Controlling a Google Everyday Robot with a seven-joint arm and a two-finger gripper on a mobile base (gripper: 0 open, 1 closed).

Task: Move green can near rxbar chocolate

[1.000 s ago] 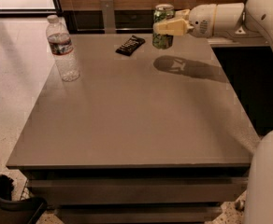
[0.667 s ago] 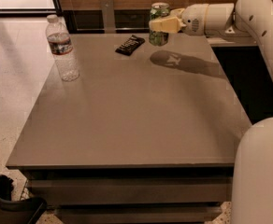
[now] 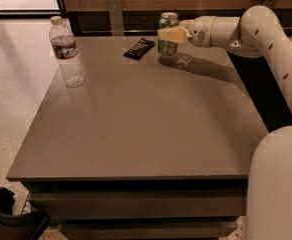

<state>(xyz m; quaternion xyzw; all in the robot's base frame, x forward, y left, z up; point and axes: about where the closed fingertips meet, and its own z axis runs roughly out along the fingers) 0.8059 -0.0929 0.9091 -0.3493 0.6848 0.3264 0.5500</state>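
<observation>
The gripper point(image 3: 166, 34), clamped on the can point(image 3: 167, 48), has carried it left and lower within the last second. The can now sits just right of the bar point(image 3: 139, 48) near the table's point(image 3: 136, 134) far edge, so placement looks nearly done. The near finger masks the can's middle, and whether its base touches down cannot be told.
</observation>
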